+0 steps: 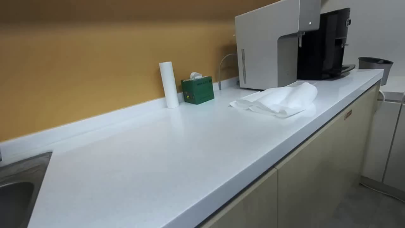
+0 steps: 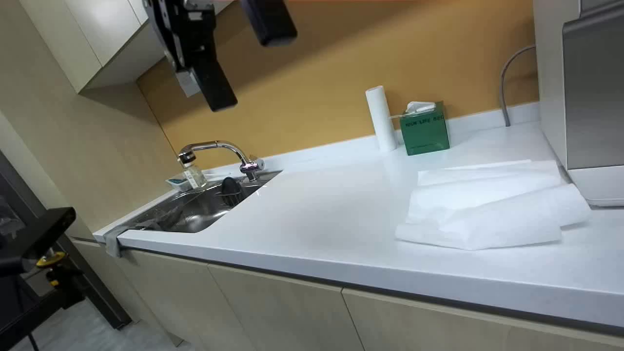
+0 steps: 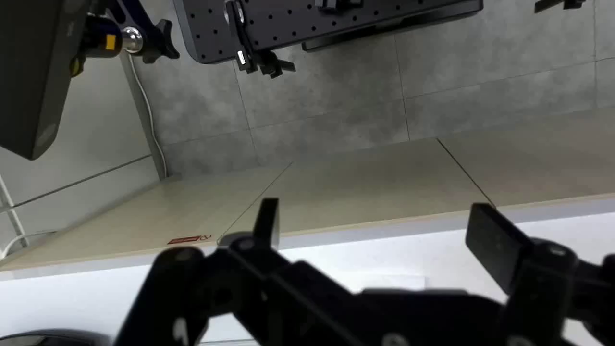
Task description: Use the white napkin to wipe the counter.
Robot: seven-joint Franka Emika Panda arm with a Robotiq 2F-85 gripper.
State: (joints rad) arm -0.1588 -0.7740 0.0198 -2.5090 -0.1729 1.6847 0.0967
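The white napkin lies rumpled and creased on the glossy white counter, beside the machines. It also shows on the counter in an exterior view, where the napkin spreads in folds near the tall appliance. My gripper hangs high above the counter there, over the sink side in the picture and well apart from the napkin. In the wrist view my gripper is open with nothing between its fingers. A pale edge of the napkin shows past the gripper body, which hides the remainder.
A white roll and a green tissue box stand by the back edge. A silver dispenser and a black machine stand at the far end. A sink with a faucet is at the opposite end.
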